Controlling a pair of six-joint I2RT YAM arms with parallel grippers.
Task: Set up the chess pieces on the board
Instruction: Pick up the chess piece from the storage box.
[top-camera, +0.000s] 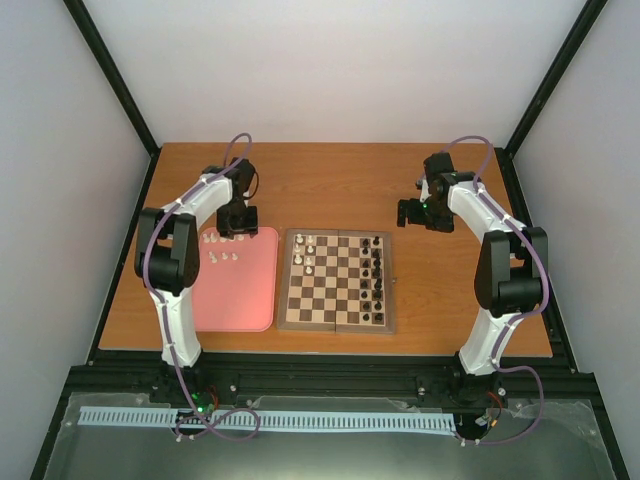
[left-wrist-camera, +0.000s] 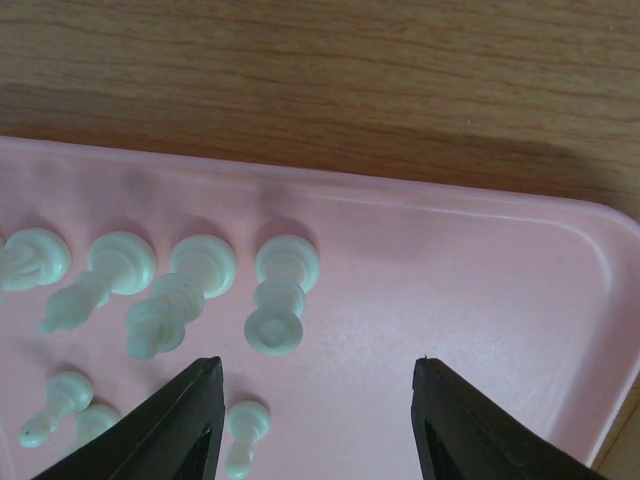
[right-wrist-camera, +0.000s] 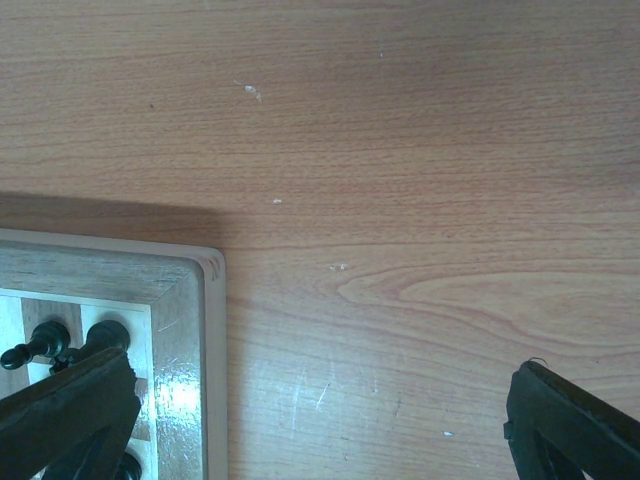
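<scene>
Left hand spread, nothing between its fingers, over the far-right corner of the pink tray — seven white chess pieces lie at its left, bare tray at its right. A few stand on the board — count unclear. Right hand spread over bare bench beside the board's corner.

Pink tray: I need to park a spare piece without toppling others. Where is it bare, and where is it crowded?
The pink tray is bare over its near half, from the white pieces to the near rim, and along its right side by the board. It is crowded at the far left, where those pieces cluster beside the open left gripper.
</scene>
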